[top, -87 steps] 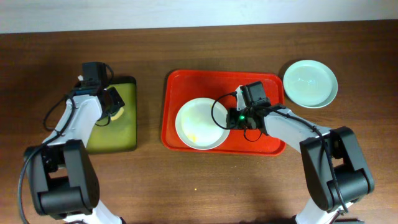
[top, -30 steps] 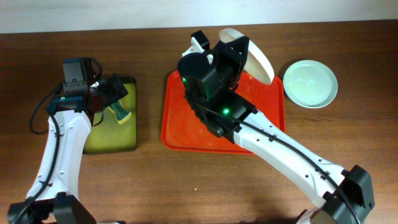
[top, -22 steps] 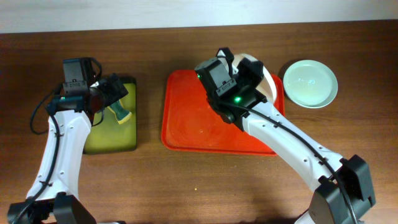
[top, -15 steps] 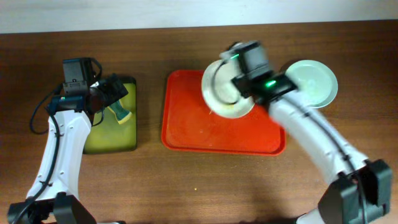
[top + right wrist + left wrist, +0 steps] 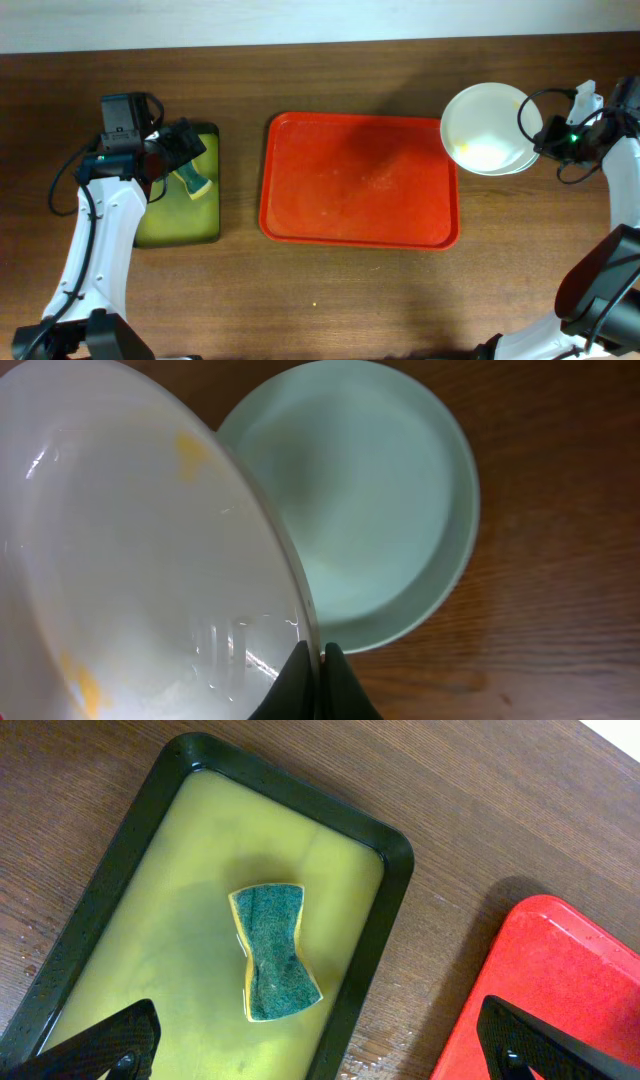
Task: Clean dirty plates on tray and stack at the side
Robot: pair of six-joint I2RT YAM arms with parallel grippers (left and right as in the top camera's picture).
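The red tray [image 5: 360, 180] lies bare in the middle of the table. To its right, my right gripper [image 5: 537, 141] is shut on the rim of a white plate [image 5: 483, 135] with yellow smears. In the right wrist view the white plate [image 5: 130, 560] is pinched between the closed fingers of the right gripper [image 5: 318, 678] and tilts over a pale mint plate [image 5: 390, 510] resting on the wood. Whether the two plates touch I cannot tell. My left gripper [image 5: 320, 1050] hangs open above the small black-rimmed tray, holding nothing.
The black-rimmed tray [image 5: 210, 225] with a yellow-green inside sits at the left, its rim [image 5: 385, 920] close to the red tray's left edge [image 5: 520, 970]. A green-and-yellow sponge [image 5: 272, 952] lies in it. The table's back edge runs along the top.
My right arm has swung the white plate from above the red tray over to the right, over the mint plate. The left arm has risen and its gripper has opened.
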